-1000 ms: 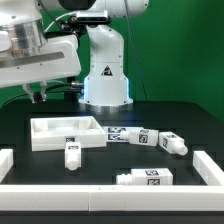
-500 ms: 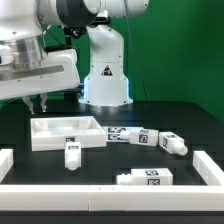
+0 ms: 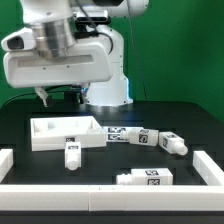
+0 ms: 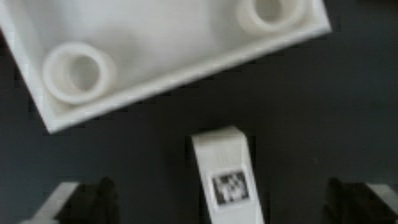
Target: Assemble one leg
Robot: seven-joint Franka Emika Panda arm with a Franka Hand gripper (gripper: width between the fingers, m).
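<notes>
Fingers spread above leg; panel beside.

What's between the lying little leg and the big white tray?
Nothing. The wrist view shows only bare black table between the leg and the tray.

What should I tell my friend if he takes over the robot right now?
Gripper: open, empty, hovering high near the tray-shaped panel.
Leg: lying flat in front of the panel, untouched; in the wrist view it sits between the open fingers.
Other legs lie to the exterior view's right, another leg nearer the front.
Done: nothing attached; both panel holes in view are empty.
Left: descend, grasp the leg, fit it to the panel.
</notes>
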